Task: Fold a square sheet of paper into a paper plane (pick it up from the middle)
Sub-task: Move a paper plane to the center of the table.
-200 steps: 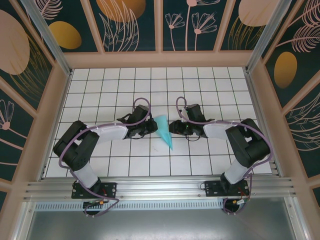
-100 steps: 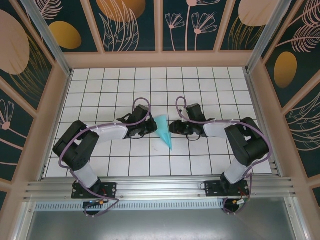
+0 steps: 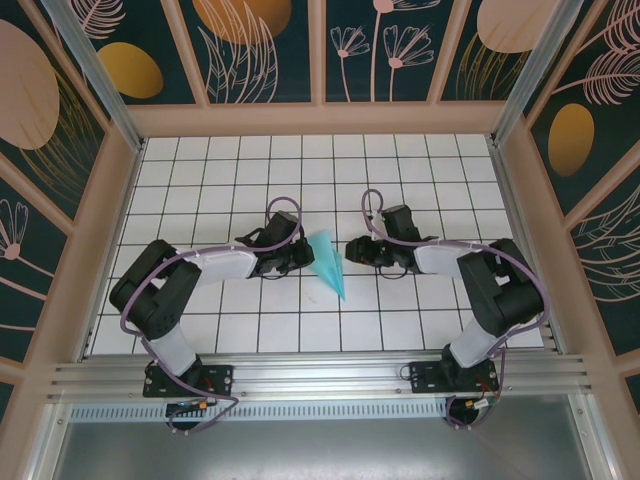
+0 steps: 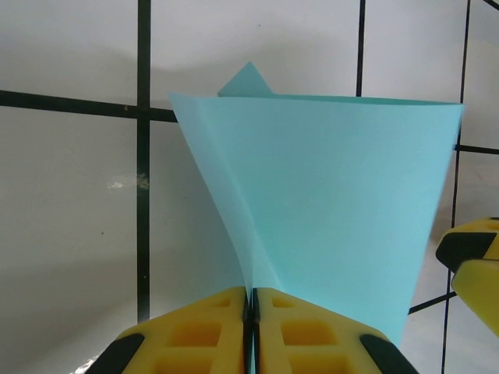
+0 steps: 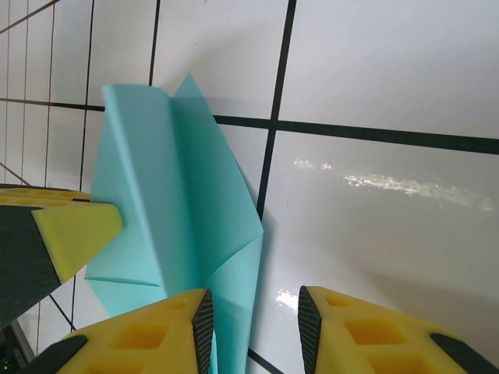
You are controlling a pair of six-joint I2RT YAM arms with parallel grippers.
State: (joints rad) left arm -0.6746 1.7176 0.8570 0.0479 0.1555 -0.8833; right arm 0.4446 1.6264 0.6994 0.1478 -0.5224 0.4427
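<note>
Where the two arms meet near the middle of the white gridded table (image 3: 200, 160), the paper plane (image 3: 326, 260) sits between them. It is a narrow turquoise dart with its wide end toward the far wall and its point toward the aluminium rail (image 3: 320, 375) at the near edge.

The left gripper (image 3: 304, 256) is clamped on the plane. In the left wrist view its yellow fingers (image 4: 203, 327) press flat together, and the paper's left edge slants down into the seam between them. Above the pinch the paper fans out wide and hides most of the grid lines behind it.

The right gripper (image 3: 351, 250) sits just beside the plane's other side with its jaws apart. In the right wrist view bare glossy tile shows between its two fingers (image 5: 359, 335). One of them stands in front of the paper's lower corner, and whether it touches the paper cannot be told. The left gripper's finger covers part of the plane's far edge there.

Wooden-framed walls with dark floral panels (image 3: 260, 50) enclose the table on three sides.
</note>
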